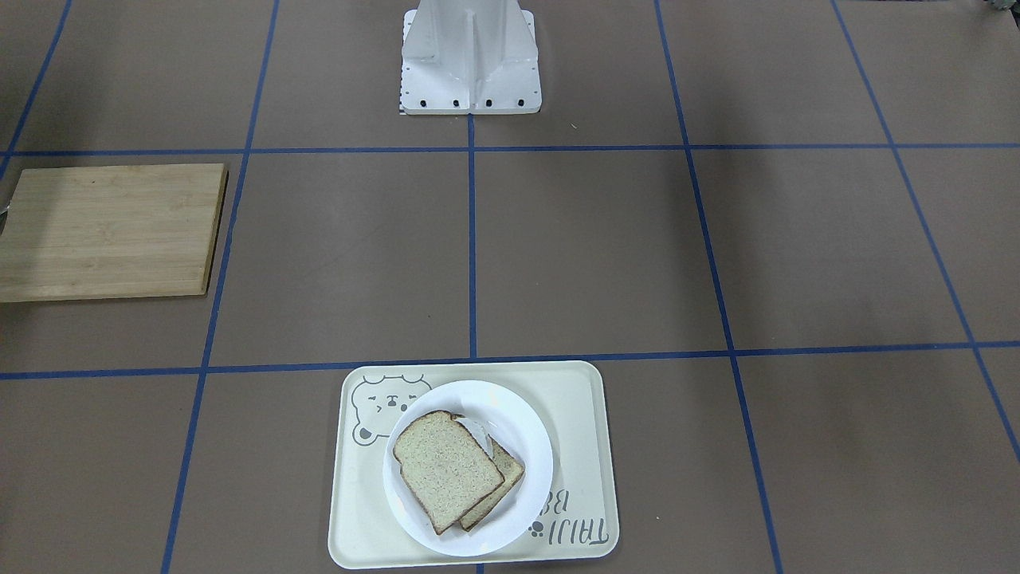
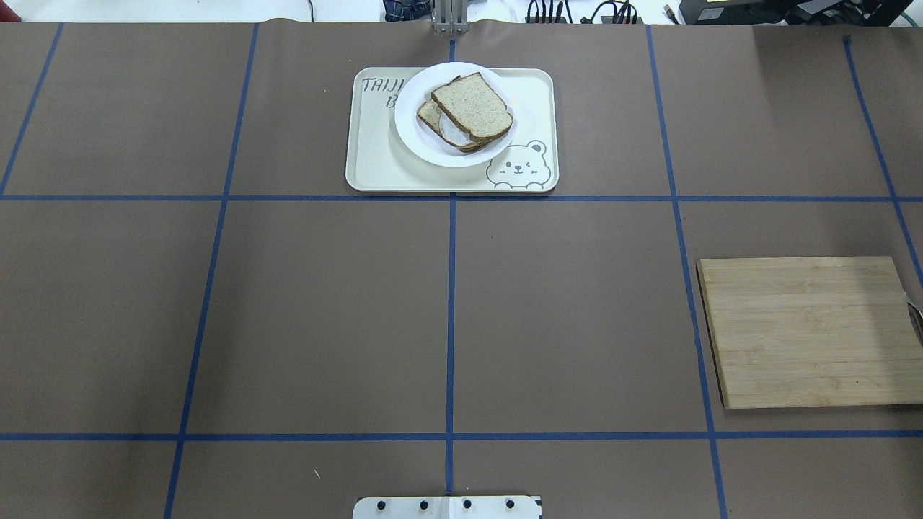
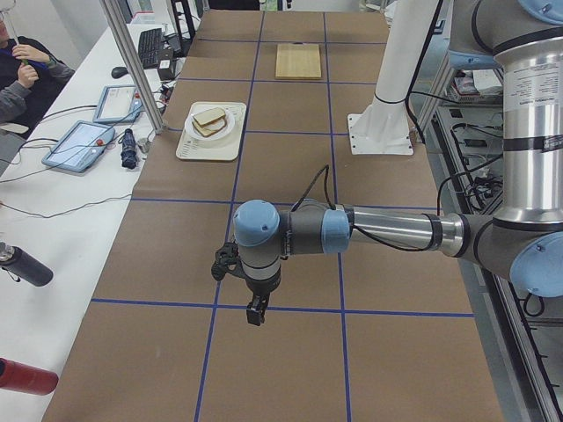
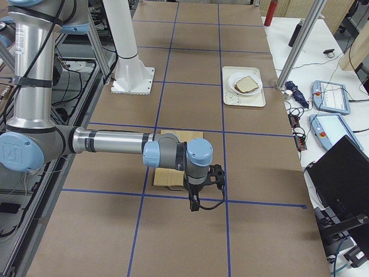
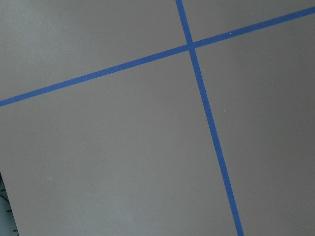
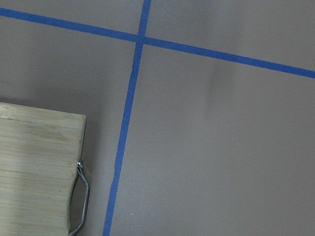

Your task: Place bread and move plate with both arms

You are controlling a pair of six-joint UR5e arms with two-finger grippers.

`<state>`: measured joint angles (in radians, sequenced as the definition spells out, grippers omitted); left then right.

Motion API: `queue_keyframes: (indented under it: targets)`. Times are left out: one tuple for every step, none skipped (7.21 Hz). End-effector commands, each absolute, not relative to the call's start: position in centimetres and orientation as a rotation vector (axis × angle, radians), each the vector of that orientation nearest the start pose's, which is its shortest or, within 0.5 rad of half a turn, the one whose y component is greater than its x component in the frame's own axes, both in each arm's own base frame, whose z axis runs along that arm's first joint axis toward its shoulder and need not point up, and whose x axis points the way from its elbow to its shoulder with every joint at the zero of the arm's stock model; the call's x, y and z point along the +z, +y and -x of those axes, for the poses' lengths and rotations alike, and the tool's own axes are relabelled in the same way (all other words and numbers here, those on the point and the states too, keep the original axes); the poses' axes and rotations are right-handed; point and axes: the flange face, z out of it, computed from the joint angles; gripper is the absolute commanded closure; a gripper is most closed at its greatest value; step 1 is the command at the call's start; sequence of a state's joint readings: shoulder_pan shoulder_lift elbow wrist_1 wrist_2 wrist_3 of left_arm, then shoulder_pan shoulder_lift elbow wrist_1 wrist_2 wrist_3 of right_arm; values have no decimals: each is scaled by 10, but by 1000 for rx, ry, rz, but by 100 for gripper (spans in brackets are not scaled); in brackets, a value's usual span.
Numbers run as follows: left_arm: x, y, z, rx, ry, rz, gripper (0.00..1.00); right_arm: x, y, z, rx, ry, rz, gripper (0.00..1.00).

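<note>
The table [image 2: 324,317] fills every view, brown paper crossed by blue tape lines.

The left arm [image 3: 378,233] reaches in from the right edge of the exterior left view, its forearm level across the middle of the frame. The right arm [image 4: 109,141] reaches in from the left edge of the exterior right view in the same way.

A wooden board [image 2: 807,331] lies at the right edge of the overhead view, a wire handle [image 6: 83,196] on its end.

The cream tray [image 2: 368,166] sits at top centre of the overhead view. The plate [image 2: 411,130] rests on it, toward its upper edge.

The bread [image 2: 472,107] lies on the plate, on top of a second slice [image 2: 430,114] that sticks out to the left, with something white between them.

The left gripper [image 3: 255,315] points down over the table at lower centre of its side view. The right gripper [image 4: 195,205] points down at lower centre of its view, near the board. Both are well apart from the plate. I cannot tell whether either one's fingers are spread or pressed together.
</note>
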<state>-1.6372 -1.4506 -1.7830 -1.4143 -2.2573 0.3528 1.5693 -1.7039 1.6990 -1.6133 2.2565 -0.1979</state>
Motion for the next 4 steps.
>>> queue_keyframes:
  targets:
    - [634, -426, 98, 251, 688, -77, 2, 666, -434, -70, -177, -687, -26, 0]
    - [635, -425, 98, 251, 688, -75, 2, 665, -435, -70, -177, -687, -28, 0]
    - [637, -425, 98, 249, 688, -71, 2, 667, -435, -70, -176, -688, -23, 0]
    - [638, -425, 98, 249, 688, -71, 2, 667, -435, -70, -176, -688, -23, 0]
